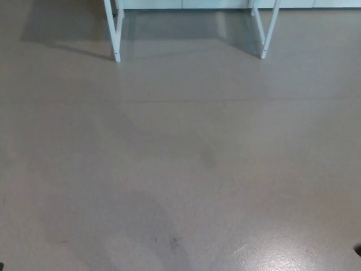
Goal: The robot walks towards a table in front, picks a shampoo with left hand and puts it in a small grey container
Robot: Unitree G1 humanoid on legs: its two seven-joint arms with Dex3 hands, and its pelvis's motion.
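Shampoo not in frame, can't place it; same for the grey container. Only the far surface (186,3) shows at the top edge, its white legs (115,34) standing on the grey floor (180,158) and casting shadows. Left hand and right hand out of view, so can't tell their state. Glare patch (265,251) bottom right.

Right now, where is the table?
In the head view, the table is at the top edge, ahead; only its white legs show clearly, left and right of centre, beyond the grey floor.
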